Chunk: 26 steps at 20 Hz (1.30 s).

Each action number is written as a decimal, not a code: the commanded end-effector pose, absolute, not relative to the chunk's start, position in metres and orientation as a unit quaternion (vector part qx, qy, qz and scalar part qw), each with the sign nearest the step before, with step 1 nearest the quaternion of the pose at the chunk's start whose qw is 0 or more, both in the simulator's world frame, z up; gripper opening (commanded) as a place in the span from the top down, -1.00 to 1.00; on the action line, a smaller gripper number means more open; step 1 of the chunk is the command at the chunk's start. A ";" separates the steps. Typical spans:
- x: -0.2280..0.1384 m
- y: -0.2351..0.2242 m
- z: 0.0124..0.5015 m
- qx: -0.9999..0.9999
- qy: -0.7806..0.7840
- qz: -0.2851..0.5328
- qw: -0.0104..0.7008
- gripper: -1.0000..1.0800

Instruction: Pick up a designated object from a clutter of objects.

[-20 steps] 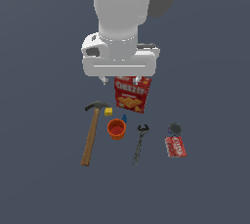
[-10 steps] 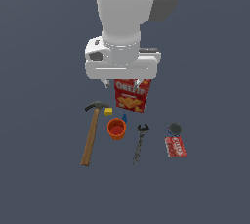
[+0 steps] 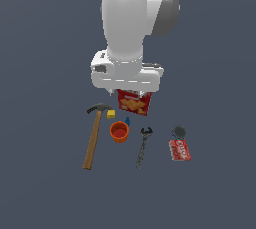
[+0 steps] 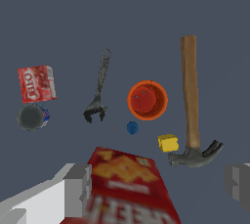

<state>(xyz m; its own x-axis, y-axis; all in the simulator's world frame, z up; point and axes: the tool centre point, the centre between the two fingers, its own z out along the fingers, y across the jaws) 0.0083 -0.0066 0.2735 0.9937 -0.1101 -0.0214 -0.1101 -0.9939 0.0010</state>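
Observation:
The designated object, a tiny blue piece (image 3: 127,121) (image 4: 132,128), lies between the orange cup (image 3: 119,132) (image 4: 147,100) and the red Cheez-It box (image 3: 134,103) (image 4: 129,184). A small yellow cube (image 3: 111,114) (image 4: 168,143) sits beside it, near the head of the hammer (image 3: 94,135) (image 4: 191,100). My gripper (image 3: 129,92) (image 4: 158,186) hangs above the Cheez-It box, open wide, with nothing between its fingers (image 4: 78,189). It is well above the blue piece and touches nothing.
A dark wrench (image 3: 143,145) (image 4: 99,88) lies on the exterior view's right of the cup. Further right are a red box (image 3: 179,149) (image 4: 37,82) and a dark disc (image 3: 178,131) (image 4: 32,116). The arm's body hides the top of the Cheez-It box in the exterior view.
The hand has come down a little toward the clutter and now covers more of the Cheez-It box. The objects have not moved.

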 end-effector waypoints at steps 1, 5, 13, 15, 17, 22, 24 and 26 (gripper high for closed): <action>0.008 -0.005 0.259 -0.997 0.079 0.010 0.001 -0.92; 0.007 -0.004 0.231 -0.992 0.128 0.009 0.003 -0.92; -0.001 -0.001 0.170 -0.972 0.236 0.007 0.005 -0.92; -0.005 -0.001 0.156 -0.965 0.262 0.006 0.004 -0.92; -0.009 -0.001 0.142 -0.958 0.287 0.005 0.004 -0.92; -0.017 -0.002 0.117 -0.942 0.336 0.003 0.002 -0.92; -0.020 -0.002 0.109 -0.937 0.351 0.002 0.002 -0.92; -0.023 -0.002 0.103 -0.932 0.363 0.001 0.001 -0.92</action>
<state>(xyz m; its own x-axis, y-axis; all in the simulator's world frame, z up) -0.0207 -0.0020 0.1079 0.7520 -0.6591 -0.0055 -0.6591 -0.7520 -0.0011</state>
